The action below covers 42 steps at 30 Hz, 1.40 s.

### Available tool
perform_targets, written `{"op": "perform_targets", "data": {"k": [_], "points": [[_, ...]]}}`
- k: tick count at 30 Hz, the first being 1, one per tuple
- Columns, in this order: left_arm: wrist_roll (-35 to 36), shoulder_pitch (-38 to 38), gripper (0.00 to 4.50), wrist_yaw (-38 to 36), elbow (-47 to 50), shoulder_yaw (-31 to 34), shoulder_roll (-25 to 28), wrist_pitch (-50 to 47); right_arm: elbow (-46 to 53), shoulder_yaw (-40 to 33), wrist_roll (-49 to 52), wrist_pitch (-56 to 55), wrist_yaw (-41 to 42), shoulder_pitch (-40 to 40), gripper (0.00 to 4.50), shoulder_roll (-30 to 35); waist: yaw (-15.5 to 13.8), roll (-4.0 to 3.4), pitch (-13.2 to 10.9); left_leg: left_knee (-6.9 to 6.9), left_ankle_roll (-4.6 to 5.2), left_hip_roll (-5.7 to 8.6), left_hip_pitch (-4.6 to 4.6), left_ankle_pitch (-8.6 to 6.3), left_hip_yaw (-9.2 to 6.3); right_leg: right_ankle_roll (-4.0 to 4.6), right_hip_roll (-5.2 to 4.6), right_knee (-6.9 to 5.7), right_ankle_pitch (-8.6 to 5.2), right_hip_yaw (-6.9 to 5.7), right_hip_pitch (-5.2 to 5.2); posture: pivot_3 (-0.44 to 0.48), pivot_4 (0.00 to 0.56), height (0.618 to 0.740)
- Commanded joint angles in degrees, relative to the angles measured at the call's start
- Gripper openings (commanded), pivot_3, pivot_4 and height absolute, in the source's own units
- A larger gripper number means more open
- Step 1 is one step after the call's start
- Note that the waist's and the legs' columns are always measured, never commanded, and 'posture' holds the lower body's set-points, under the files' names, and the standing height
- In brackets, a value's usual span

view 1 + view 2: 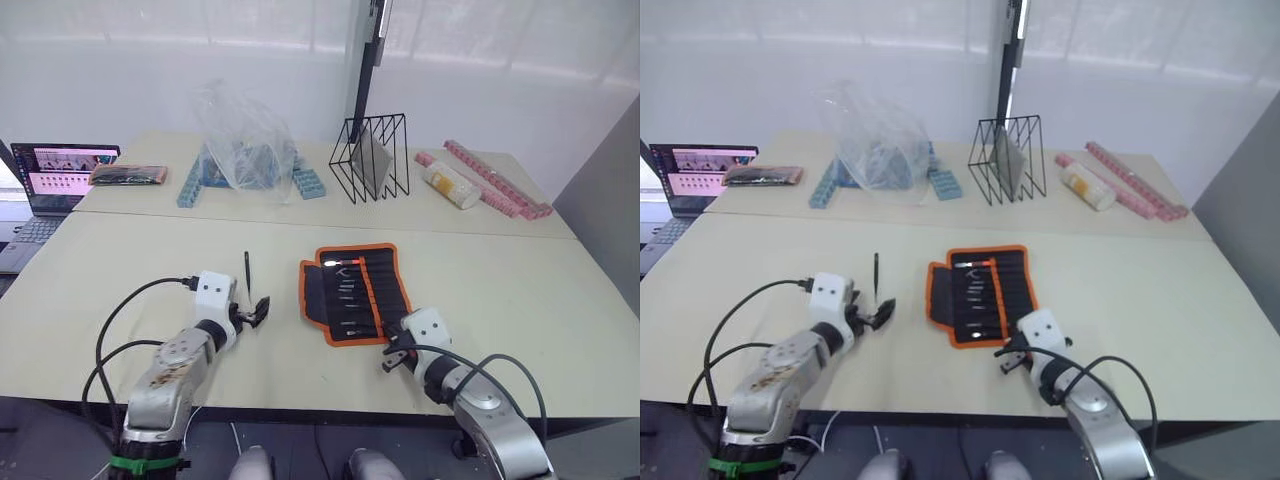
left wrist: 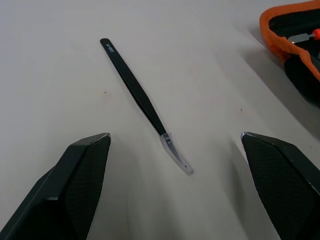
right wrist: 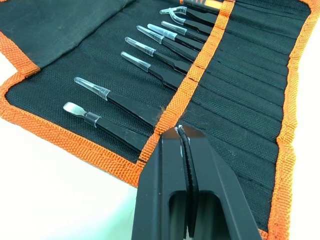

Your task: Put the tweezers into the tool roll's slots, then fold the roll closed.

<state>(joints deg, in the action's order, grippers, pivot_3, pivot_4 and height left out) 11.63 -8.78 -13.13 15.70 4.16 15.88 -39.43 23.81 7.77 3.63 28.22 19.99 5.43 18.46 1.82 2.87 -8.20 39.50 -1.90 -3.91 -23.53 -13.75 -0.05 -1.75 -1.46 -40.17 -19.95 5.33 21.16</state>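
One loose pair of tweezers [image 2: 138, 99] lies flat on the bare worktop [image 1: 520, 300], well apart from the tool roll [image 1: 355, 293], which lies open with several tools already seated in the slots [image 3: 165, 75] under the orange stripe. The left gripper [image 1: 256, 311] sits low just in front of the loose pair, jaws spread wide and holding nothing; the right gripper [image 3: 181, 135] has its jaws pressed together, empty, over the roll's near edge.

The likely trouble is the pickup. The tweezers are thin and lie flush on the worktop, so the jaws could close over them and skate, or nudge them sideways. They also lie at a slant to the jaws, so a grasp near the clear-capped tip (slick plastic, by the look of it) may pivot or pull the cap off. The right gripper, if it presses the fabric, could shift the roll and disturb the seated tools.

The left wrist view reveals the clear tip cap and the slant. The right wrist view shows each seated tool separately; the head views give the gap between the loose pair and the roll.
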Motion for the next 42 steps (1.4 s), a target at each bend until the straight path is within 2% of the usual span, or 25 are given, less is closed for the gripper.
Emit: {"op": "perform_targets", "data": {"k": [1,8,11,22,30,34,38,42], "points": [[-2.33,-3.07,4.44,5.42,-4.1,0.33,-2.69,-1.21,-3.85,0.84,-0.59,2.88,-0.35,1.38,0.0,0.03,-0.17,-0.15,0.04,0.0,0.0,0.04,0.02,0.0,0.01,-0.01,-0.03,0.01,0.0,0.01,-0.02,0.0,0.15,0.684],[-4.53,-5.74,4.44,8.22,-9.54,-0.34,-4.43,-0.72,-3.89,0.76,-0.4,2.86,-0.48,1.22,0.0,0.06,-0.31,-0.47,0.2,-0.01,0.0,0.08,0.12,0.0,0.02,-0.04,-0.03,0.02,0.0,0.06,-0.1,0.0,0.15,0.684],[-4.68,-6.14,3.65,8.2,-11.08,-0.54,-4.78,-0.3,-3.74,0.85,-0.42,2.83,-0.49,1.43,0.0,0.08,-0.38,-0.64,0.29,-0.01,0.0,0.08,0.18,0.0,0.02,-0.05,-0.03,0.02,0.0,0.06,-0.14,0.0,0.15,0.684],[-4.18,-6.93,0.02,6.33,-13.09,0.2,-5.34,3.61,-3.51,1.1,-0.3,3.01,-0.79,1.4,0.0,-0.08,-0.83,-0.8,0.39,-0.01,0.0,0.11,0.17,0.0,0.05,-0.1,-0.05,0.08,-0.02,0.09,-0.16,0.0,0.15,0.684],[-4.41,-6.98,0.02,4.78,-12.78,1.34,-3.35,6.06,-3.43,1.39,-0.24,3.16,-1.01,1.36,0.0,-0.18,-0.91,-0.79,0.37,-0.02,0.0,0.1,0.12,0.0,0.05,-0.11,-0.04,0.11,-0.02,0.09,-0.13,0.0,0.15,0.684],[-4.94,-8.48,0.02,2.35,-9.41,1.52,0.21,9.08,-3.39,1.51,-0.3,3.09,-1.21,1.51,0.0,-0.33,-0.9,-0.69,0.29,-0.03,0.0,0.09,0.06,0.0,0.05,-0.11,-0.03,0.11,-0.02,0.09,-0.06,0.0,0.15,0.684],[-3.85,-9.82,0.02,-3.12,-4.56,0.02,4.62,9.07,-3.3,1.51,-0.41,3.1,-1.22,1.7,0.0,-0.4,-0.75,-0.49,0.14,-0.17,0.0,0.07,-0.08,0.0,0.05,-0.09,0.0,0.16,-0.01,0.08,0.1,0.0,0.15,0.684],[3.73,-12.41,0.02,-14.76,1.56,-1.99,8.94,4.98,-3.27,1.78,-0.44,3.31,-1.15,1.6,0.0,-0.46,-0.76,-0.49,0.1,-0.26,-0.01,0.07,-0.14,0.0,0.05,-0.08,-0.02,0.3,0.0,0.07,0.12,0.0,0.15,0.684]]}}
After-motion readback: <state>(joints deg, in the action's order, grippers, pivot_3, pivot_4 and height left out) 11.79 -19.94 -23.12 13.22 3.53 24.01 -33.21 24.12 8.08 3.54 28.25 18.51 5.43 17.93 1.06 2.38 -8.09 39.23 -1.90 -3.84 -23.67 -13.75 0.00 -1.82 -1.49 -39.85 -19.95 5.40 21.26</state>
